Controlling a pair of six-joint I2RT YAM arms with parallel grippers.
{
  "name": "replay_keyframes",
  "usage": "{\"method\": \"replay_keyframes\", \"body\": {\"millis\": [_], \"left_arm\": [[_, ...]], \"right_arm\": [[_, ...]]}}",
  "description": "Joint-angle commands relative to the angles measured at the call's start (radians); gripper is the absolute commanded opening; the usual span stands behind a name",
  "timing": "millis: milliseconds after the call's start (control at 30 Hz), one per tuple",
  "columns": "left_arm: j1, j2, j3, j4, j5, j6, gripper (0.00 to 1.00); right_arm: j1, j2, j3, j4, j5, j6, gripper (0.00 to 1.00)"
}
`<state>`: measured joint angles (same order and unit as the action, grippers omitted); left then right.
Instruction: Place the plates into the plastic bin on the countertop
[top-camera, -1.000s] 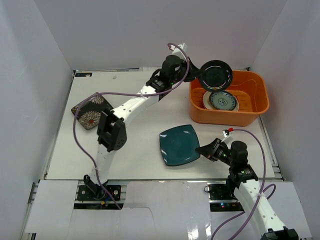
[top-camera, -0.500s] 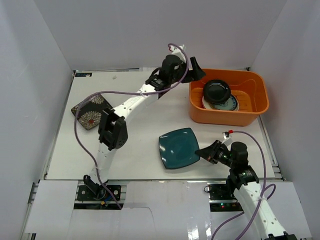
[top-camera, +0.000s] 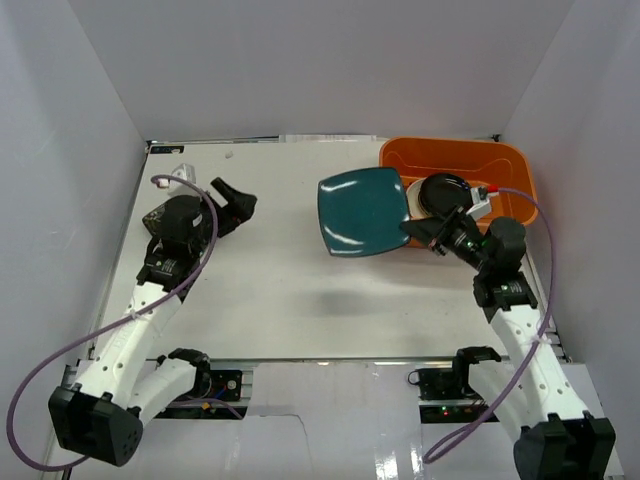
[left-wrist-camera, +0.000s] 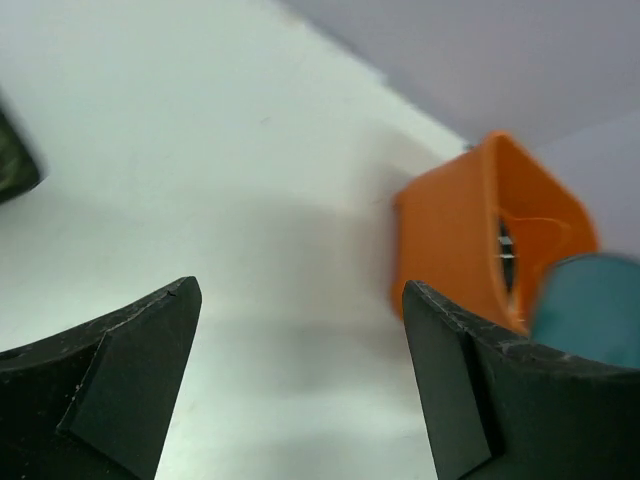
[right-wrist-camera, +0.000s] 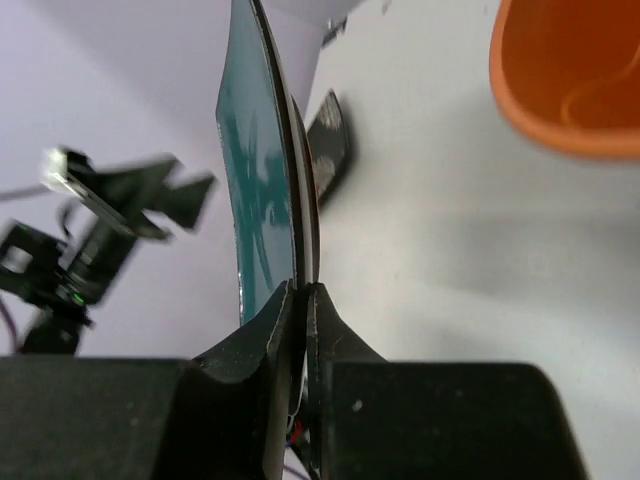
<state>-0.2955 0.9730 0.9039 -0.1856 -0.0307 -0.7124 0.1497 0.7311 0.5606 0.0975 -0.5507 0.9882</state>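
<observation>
The black plate (top-camera: 443, 190) is down in the orange bin (top-camera: 515, 170) at the countertop's (top-camera: 290, 290) far right corner. The left gripper (top-camera: 238, 198) has swung back to the left edge, jaws spread wide and empty. The right gripper (top-camera: 415, 228), pinching the square dark teal plate (top-camera: 360, 212) by its rim, has lifted it just beside the bin's left wall. It looks glossy and tilted, clear of the surface.

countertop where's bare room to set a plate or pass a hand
Bare: the middle of the countertop, between the left gripper and the teal plate, and the back strip left of the bin. Crowded: the bin's left side, where the right gripper holds it.
</observation>
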Motion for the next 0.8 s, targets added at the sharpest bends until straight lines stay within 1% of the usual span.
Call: {"method": "replay_keyframes", "body": {"millis": [0, 67, 100, 133, 167, 200, 233, 267, 300, 333, 367, 400, 433, 467, 567, 667, 767], "left_arm": [[0.059, -0.080, -0.130, -0.190, -0.102, -0.031, 0.93], [0.094, -0.111, -0.160, -0.216, -0.130, -0.061, 0.93], [0.134, -0.120, -0.183, -0.215, -0.118, -0.073, 0.93], [0.153, -0.114, -0.189, -0.219, -0.114, -0.082, 0.93], [0.200, -0.091, -0.191, -0.224, -0.085, -0.091, 0.93], [0.226, -0.079, -0.195, -0.216, -0.060, -0.093, 0.93], [0.254, -0.063, -0.201, -0.207, -0.039, -0.096, 0.93], [0.327, -0.048, -0.204, -0.201, -0.003, -0.098, 0.92], [0.369, -0.019, -0.207, -0.190, 0.020, -0.105, 0.91], [0.415, -0.005, -0.214, -0.184, 0.064, -0.107, 0.89], [0.508, 0.007, -0.215, -0.175, 0.140, -0.104, 0.89], [0.548, 0.030, -0.214, -0.170, 0.155, -0.088, 0.88], [0.585, 0.038, -0.208, -0.173, 0.152, -0.075, 0.88], [0.643, 0.046, -0.206, -0.176, 0.123, -0.055, 0.88], [0.667, 0.084, -0.209, -0.206, 0.010, -0.010, 0.89], [0.699, 0.119, -0.230, -0.161, 0.011, -0.002, 0.90], [0.717, 0.206, -0.180, -0.155, -0.025, 0.040, 0.92]], "right_arm": [[-0.134, 0.083, 0.156, 0.243, -0.021, 0.063, 0.08], [-0.232, 0.158, 0.203, 0.277, -0.052, 0.082, 0.08], [-0.313, 0.181, 0.217, 0.281, -0.078, 0.090, 0.08], [-0.352, 0.207, 0.232, 0.284, -0.092, 0.090, 0.08], [-0.380, 0.255, 0.257, 0.283, -0.100, 0.080, 0.08], [-0.436, 0.272, 0.263, 0.275, -0.109, 0.061, 0.08], [-0.461, 0.289, 0.265, 0.275, -0.110, 0.047, 0.08], [-0.479, 0.319, 0.289, 0.227, -0.101, 0.014, 0.08], [-0.502, 0.338, 0.307, 0.182, -0.080, -0.064, 0.08], [-0.512, 0.382, 0.321, 0.160, -0.080, -0.092, 0.08], [-0.513, 0.411, 0.361, 0.116, -0.083, -0.124, 0.08], [-0.513, 0.439, 0.389, 0.078, -0.090, -0.197, 0.08], [-0.513, 0.494, 0.413, 0.047, -0.098, -0.226, 0.08], [-0.513, 0.516, 0.441, 0.021, -0.101, -0.246, 0.08], [-0.513, 0.571, 0.473, -0.037, -0.037, -0.305, 0.08], [-0.510, 0.631, 0.496, -0.054, -0.025, -0.322, 0.08], [-0.504, 0.694, 0.510, -0.048, -0.018, -0.316, 0.08]]}}
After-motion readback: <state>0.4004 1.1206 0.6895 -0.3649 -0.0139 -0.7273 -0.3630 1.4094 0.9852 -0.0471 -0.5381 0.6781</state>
